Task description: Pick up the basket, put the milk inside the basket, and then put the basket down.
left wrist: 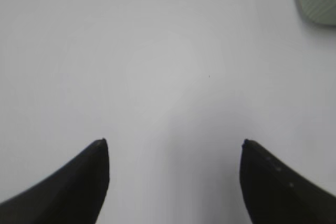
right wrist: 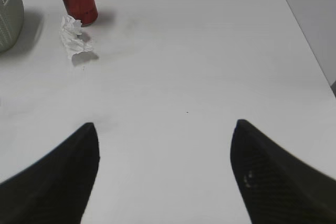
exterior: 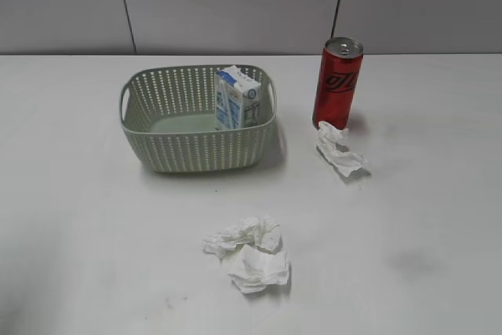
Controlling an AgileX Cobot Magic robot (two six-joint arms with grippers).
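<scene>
both grippers spread, left gripper [left wrist: 173, 145], right gripper [right wrist: 165, 127]; milk [exterior: 237, 97] upright inside basket [exterior: 196, 151] on table [exterior: 408, 217].

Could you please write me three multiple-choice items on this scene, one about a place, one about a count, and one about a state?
1. Where is the milk? A) inside the basket B) beside the red can C) on the bare table
2. How many crumpled tissue clumps lie on the table? A) one B) two C) four
3. How do the left gripper and right gripper stand? A) both open and empty B) both shut C) one holding the basket

Answers: 1 A, the carton stands within the basket walls. 2 B, one by the can, one in front. 3 A, both wrist views show spread fingers over bare table.
</scene>
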